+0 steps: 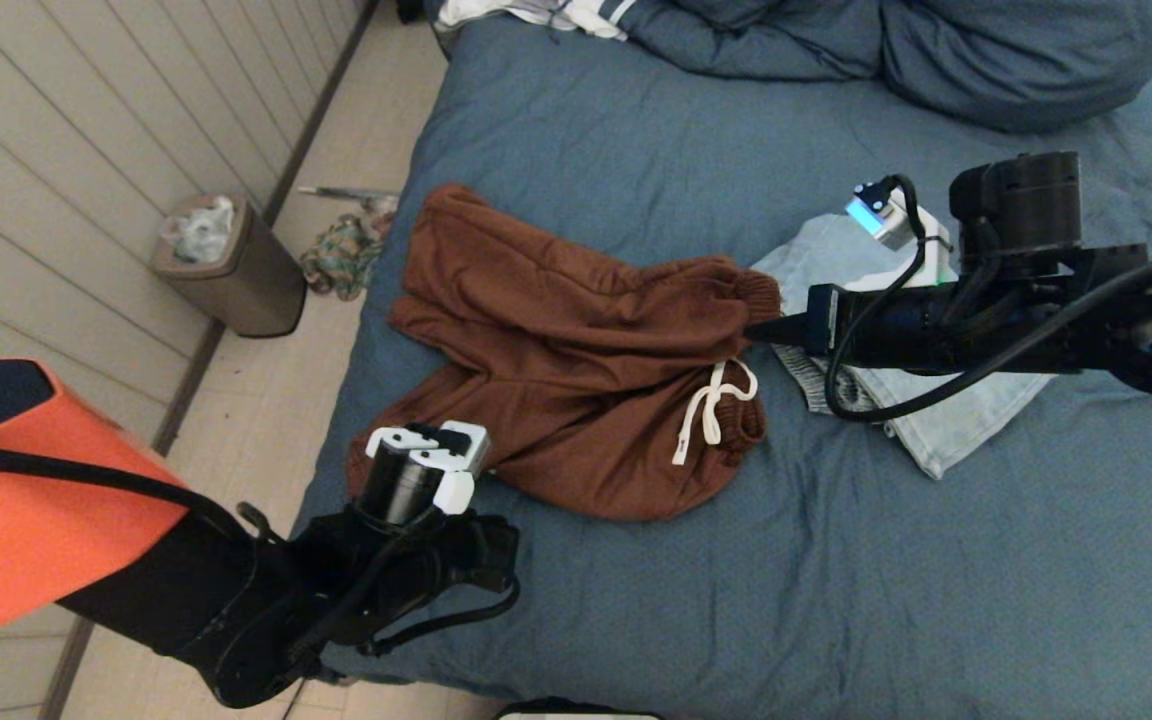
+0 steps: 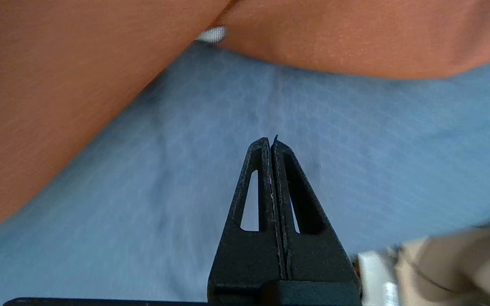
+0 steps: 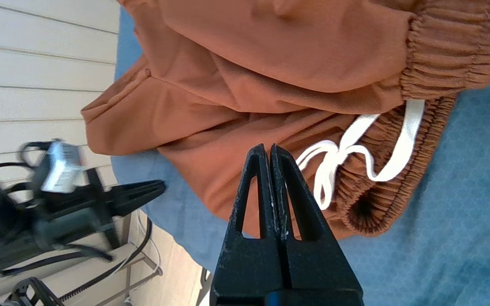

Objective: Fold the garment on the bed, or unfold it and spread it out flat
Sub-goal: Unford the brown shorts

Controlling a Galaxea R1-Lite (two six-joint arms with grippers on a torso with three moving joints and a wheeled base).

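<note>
A rust-brown pair of shorts (image 1: 576,340) lies crumpled on the blue bed (image 1: 636,130), its elastic waistband and white drawstring (image 1: 711,400) towards the right. My right gripper (image 1: 761,328) hovers at the waistband's right end, shut and empty; in its wrist view the tips (image 3: 267,148) point over the brown cloth beside the drawstring (image 3: 355,148). My left gripper (image 2: 270,142) is shut with nothing in it, low over the sheet by the shorts' near-left edge (image 2: 36,106). It also shows in the right wrist view (image 3: 143,191). In the head view its fingers are hidden under the wrist.
Folded light-blue jeans (image 1: 946,420) lie under my right arm. Blue pillows and bedding (image 1: 986,50) are heaped at the far end, with a white striped cloth (image 1: 536,12). On the floor to the left stand a bin (image 1: 226,265) and a cloth heap (image 1: 341,255).
</note>
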